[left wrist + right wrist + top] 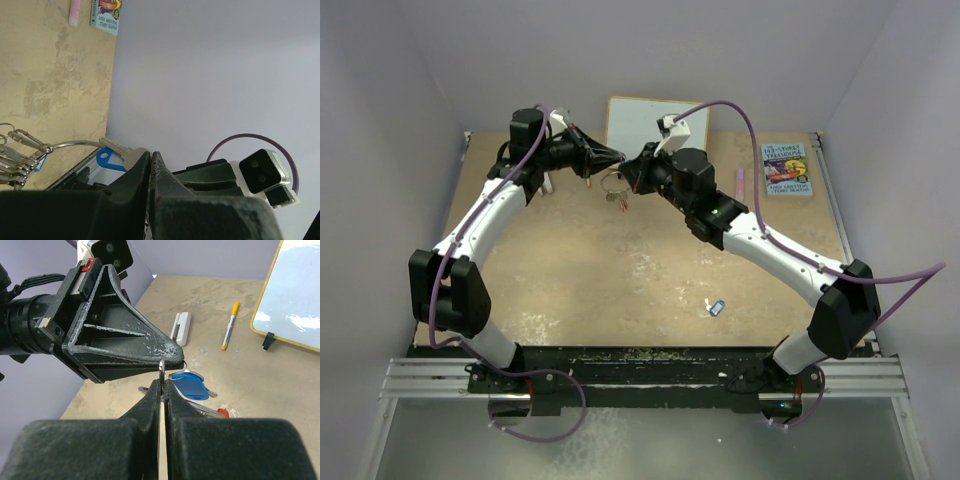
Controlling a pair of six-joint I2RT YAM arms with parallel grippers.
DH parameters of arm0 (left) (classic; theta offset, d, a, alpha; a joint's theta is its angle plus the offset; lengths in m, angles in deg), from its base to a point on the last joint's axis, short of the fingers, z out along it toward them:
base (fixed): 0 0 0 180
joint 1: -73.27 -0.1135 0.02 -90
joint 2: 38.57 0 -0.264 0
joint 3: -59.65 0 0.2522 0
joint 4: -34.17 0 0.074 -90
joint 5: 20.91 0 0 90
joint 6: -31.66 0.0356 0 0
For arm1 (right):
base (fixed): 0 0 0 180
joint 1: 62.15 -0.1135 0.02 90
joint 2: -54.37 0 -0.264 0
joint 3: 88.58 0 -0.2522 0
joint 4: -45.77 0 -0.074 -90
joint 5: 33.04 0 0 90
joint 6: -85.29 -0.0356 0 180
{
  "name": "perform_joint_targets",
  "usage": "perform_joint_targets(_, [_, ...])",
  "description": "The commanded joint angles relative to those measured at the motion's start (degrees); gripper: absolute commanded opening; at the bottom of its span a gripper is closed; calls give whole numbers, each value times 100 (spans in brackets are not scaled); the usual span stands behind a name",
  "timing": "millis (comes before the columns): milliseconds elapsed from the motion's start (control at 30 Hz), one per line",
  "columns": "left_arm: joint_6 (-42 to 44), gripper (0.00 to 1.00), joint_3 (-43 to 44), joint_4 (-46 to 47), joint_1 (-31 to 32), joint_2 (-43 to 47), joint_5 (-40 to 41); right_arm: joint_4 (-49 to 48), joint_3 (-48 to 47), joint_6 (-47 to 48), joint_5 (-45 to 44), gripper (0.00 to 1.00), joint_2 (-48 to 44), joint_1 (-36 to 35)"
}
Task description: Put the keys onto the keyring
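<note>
A tan, mottled table point(620, 270) has a yellow-framed white board point(638, 118) propped at its far edge. A yellow marker point(229, 332) and a white eraser point(181, 328) lie close by, off the board's left side. At the far right lies a paperback book point(787, 168), with a pink marker point(740, 184) just left of it.

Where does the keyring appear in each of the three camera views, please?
Top external: the keyring hangs upper centre, just below the left gripper.
Left wrist: its wire arcs at lower left, from the bunched keys toward the left gripper.
Right wrist: only a short loop shows at centre, just above a blue tag.
Shared landmark: the left gripper's tip, right beside the ring in all three.
</note>
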Motion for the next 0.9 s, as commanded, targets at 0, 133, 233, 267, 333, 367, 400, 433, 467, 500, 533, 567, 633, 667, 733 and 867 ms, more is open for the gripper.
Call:
perform_joint_targets(0, [-299,4,-60,375,-38,307,-230,-353,-75,148,-252,0,-87,-27])
perform_joint_targets(133, [-299,4,-90,424,-48,320,-248,-360,-75,167,-310,0,-106,-21])
perform_joint_targets(233, [-299,4,-95,447,-47,330,-245,-347,-69,187,-350,0,-131,-27])
perform_joint_targets(267, [-299,4,-107,462,-47,338,-245,-335,-68,187,-358,0,-140,-24])
perform_joint_targets(333, [-299,4,-108,468,-47,324,-244,-315,-68,188,-372,0,-141,-27])
perform_joint_targets(367, [-299,4,-113,480,-50,321,-238,-312,-63,188,-377,0,-148,-27])
perform_joint_targets(400, [-299,4,-111,492,-48,323,-241,-312,-53,188,-377,0,-150,-23])
perform_joint_targets(433, [-379,4,-111,508,-47,320,-246,-312,-50,188,-377,0,-150,-27])
perform_joint_targets(467, [-470,4,-123,536,-47,317,-251,-319,-46,190,-375,0,-146,-24])
perform_joint_targets(500, [-493,4,-120,561,-49,317,-258,-320,-49,186,-376,0,-142,-25])
perform_joint_targets(533, [-505,4,-119,577,-47,323,-265,-324,-58,187,-379,0,-135,-25])
perform_joint_targets(567, [-510,4,-128,596,-47,324,-272,-332,-59,187,-382,0,-139,-27])
perform_joint_targets(633, [-513,4,-138,612,-47,328,-278,-348,-50,192,-422,0,-137,-22])
perform_joint_targets(667, [-513,4,-154,624,-47,326,-278,-362,-40,196,-441,0,-141,-23])
perform_joint_targets(733, [-519,4,-181,646,-47,328,-273,-364,-48,204,-458,0,-142,-24])
perform_joint_targets(867, [-528,4,-192,686,-47,330,-280,-372,-50,222,-489,0,-163,-26])
